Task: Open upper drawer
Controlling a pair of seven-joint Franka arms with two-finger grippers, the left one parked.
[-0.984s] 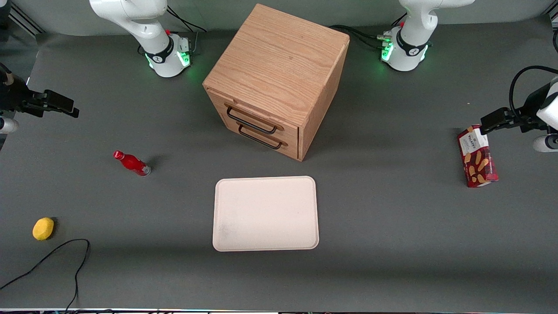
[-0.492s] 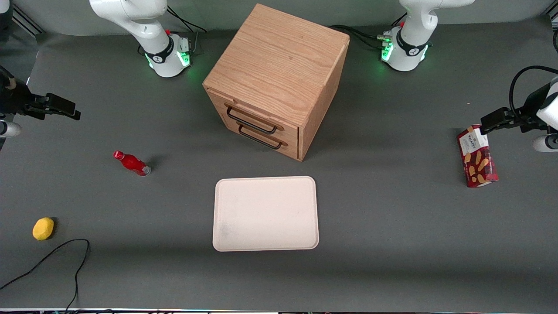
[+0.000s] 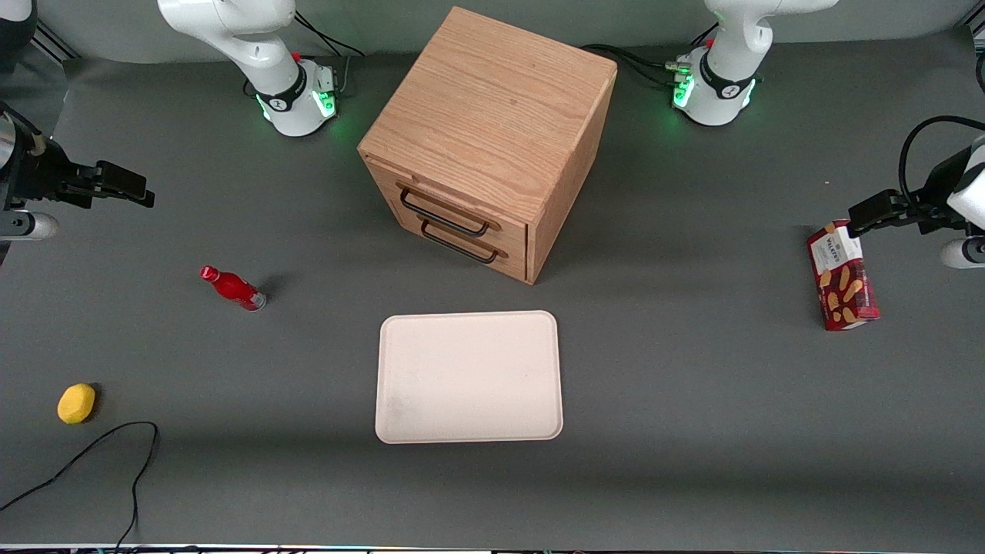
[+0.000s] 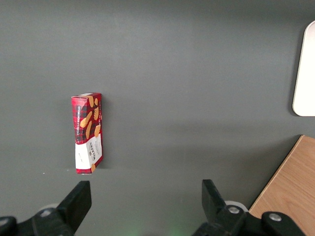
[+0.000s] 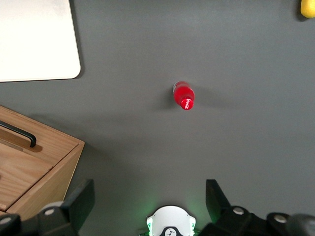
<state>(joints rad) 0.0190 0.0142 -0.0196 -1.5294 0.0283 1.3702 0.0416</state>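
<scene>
The wooden cabinet stands at the middle of the table, its two drawers facing the working arm's end and the front camera. The upper drawer is closed, with its thin black bar handle just above the lower drawer's handle. My right gripper hovers above the table far from the cabinet, toward the working arm's end, open and empty. In the right wrist view the gripper shows both fingers wide apart, and a corner of the cabinet with one black handle is in sight.
A red bottle lies between the gripper and the cabinet, nearer the front camera; it also shows in the right wrist view. A cream tray lies nearer the camera than the cabinet. A yellow fruit, a black cable and a biscuit box lie on the table.
My right gripper has shifted a little toward the cabinet. The cabinet, its drawers and the other objects have not moved.
</scene>
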